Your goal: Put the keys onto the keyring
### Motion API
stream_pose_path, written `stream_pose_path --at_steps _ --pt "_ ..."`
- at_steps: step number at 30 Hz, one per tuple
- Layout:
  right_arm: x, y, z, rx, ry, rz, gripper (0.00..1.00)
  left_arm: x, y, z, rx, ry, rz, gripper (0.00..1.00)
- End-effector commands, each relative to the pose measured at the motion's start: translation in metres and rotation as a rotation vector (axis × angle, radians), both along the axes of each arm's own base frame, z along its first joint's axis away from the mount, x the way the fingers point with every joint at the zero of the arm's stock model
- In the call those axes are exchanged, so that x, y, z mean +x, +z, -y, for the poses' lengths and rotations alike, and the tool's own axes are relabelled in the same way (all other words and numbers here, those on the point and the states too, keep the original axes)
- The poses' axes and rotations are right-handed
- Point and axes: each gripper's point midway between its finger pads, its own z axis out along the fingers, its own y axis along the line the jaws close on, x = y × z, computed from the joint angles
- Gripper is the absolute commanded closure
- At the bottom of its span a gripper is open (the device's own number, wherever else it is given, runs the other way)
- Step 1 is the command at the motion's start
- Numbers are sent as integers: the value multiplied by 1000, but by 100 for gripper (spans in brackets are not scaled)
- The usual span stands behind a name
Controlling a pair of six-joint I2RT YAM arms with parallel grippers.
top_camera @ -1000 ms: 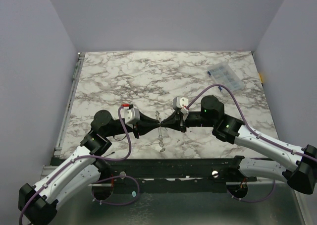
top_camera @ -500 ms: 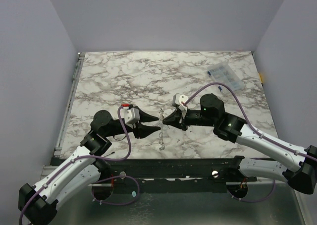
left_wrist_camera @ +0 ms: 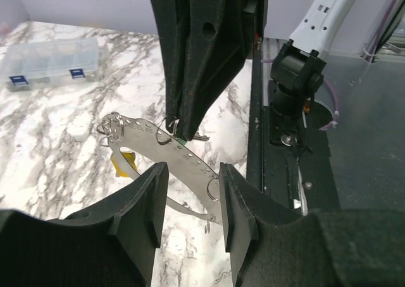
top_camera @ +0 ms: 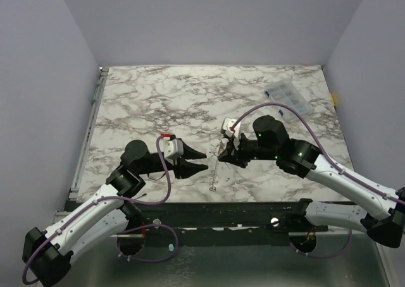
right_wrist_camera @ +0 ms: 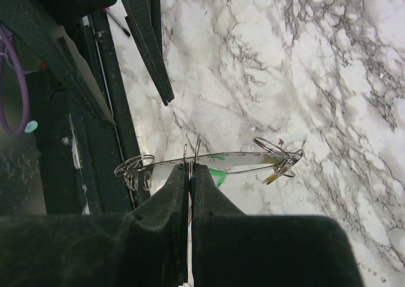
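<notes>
Right hand (right_wrist_camera: 190,167) pressed shut on the keyring (right_wrist_camera: 240,157); left hand (top_camera: 199,161) spread, near it but apart.
Pinched by one small loop only, the keyring hung crosswise under the right hand above the counter (top_camera: 190,97), with the green key (right_wrist_camera: 217,175) and the yellow key (right_wrist_camera: 271,179) showing just below it. So thin a hold probably let the strip swivel or slip free; a mistimed closing of the left hand could likewise have knocked it aside and dropped the keys.
</notes>
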Motion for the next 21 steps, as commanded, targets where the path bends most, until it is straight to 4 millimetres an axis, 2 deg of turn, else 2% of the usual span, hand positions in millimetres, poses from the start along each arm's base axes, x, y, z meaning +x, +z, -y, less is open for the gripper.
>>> stream_pose_path --at_steps 1,6,12,21 --pt "-12 -2 10 -77 8 -72 99 -13 -9 9 15 -72 -15 57" --pt "-26 -6 11 -116 71 -137 99 -17 -12 13 23 -86 -25 57" --pt "-33 -19 7 -167 104 -183 99 -16 -14 15 28 -84 -30 55" --pt "-43 -10 -4 -137 163 -183 99 -14 -19 17 41 -80 -40 53"
